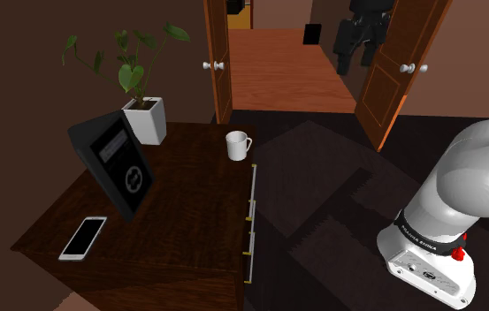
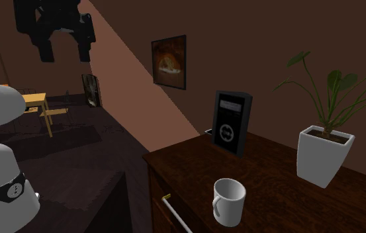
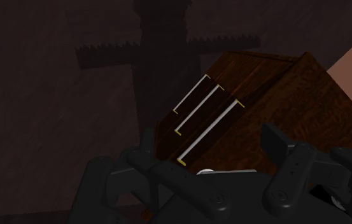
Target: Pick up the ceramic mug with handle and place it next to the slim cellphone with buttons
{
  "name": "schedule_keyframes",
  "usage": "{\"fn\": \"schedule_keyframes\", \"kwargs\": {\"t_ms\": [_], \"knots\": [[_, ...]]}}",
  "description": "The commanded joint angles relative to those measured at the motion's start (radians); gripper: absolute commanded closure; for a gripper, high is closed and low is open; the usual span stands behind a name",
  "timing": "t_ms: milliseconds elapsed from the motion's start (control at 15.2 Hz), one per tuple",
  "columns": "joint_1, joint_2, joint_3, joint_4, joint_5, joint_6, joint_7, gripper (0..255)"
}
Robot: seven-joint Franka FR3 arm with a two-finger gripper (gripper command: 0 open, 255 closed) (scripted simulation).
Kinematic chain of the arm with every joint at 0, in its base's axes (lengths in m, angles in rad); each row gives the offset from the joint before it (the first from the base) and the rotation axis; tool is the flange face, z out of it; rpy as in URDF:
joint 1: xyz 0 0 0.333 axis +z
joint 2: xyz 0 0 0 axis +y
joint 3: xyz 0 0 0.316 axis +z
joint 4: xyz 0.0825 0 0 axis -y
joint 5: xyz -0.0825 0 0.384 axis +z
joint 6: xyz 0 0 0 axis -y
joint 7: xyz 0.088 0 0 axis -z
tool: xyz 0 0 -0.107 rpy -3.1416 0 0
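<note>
Mug (image 1: 237, 145), white, smooth and cylindrical with a loop handle, stands upright on the dark wood-grain surface (image 1: 189, 212), near the edge above the drawer front. Phone (image 1: 83, 238), a thin flat slab with a white frame and dark screen, lies flat at the opposite end of the surface, well apart from the mug. Between them stands a black rectangular panel (image 1: 114, 163), tilted, with a pale ring mark on its face. A white square tapered planter (image 1: 147, 120) holding a broad-leaved green plant sits beside the panel. Slim silver bar handles (image 1: 252, 221) with brass ends run along the drawer front. Hand (image 2: 65, 53), matte black, hangs high and well away from the surface, fingers apart and clasping nothing.
</note>
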Motion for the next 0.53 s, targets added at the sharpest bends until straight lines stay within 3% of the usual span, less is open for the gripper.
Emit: {"fn": "schedule_keyframes", "kwargs": {"t_ms": [0,462], "knots": [[0.0,0.0,0.0,0.0,0.0,0.0,0.0,0],[0.004,0.18,0.043,-0.047,0.011,0.232,0.038,0]]}}
